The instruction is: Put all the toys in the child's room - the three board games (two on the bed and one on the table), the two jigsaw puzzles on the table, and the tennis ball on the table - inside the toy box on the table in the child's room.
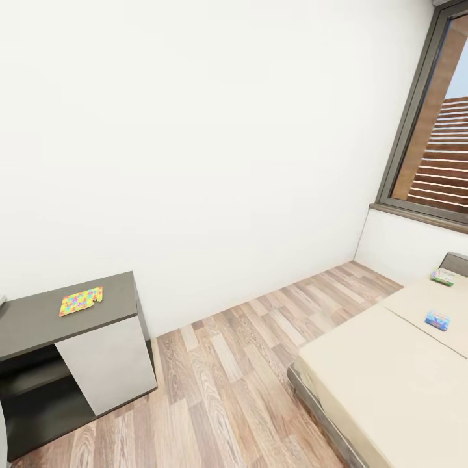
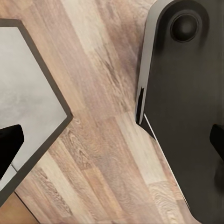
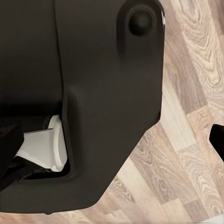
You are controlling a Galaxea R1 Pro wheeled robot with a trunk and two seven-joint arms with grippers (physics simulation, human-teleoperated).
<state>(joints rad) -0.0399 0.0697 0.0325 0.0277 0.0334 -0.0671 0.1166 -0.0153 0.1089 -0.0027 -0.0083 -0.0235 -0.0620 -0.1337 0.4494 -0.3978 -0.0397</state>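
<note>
A small square jigsaw puzzle (image 1: 80, 301) with a multicoloured mosaic print lies flat on a low dark-grey-topped cabinet (image 1: 39, 318) at the left. Two board games rest on the cream bed (image 1: 383, 377) at the right: a blue cartoon-printed box (image 1: 437, 320) and, farther back, a green-printed box (image 1: 444, 277). My left gripper (image 2: 112, 142) is open over the wood floor, with nothing between its fingers. My right gripper (image 3: 112, 140) is open too, above my dark base and the floor. The toy box and tennis ball are out of view.
A wood-plank floor (image 1: 227, 364) runs between cabinet and bed. A white wall stands behind, with a dark-framed window (image 1: 429, 130) at the right. My black base (image 2: 186, 116) shows beside a grey slab corner with a dark edge (image 2: 28, 102).
</note>
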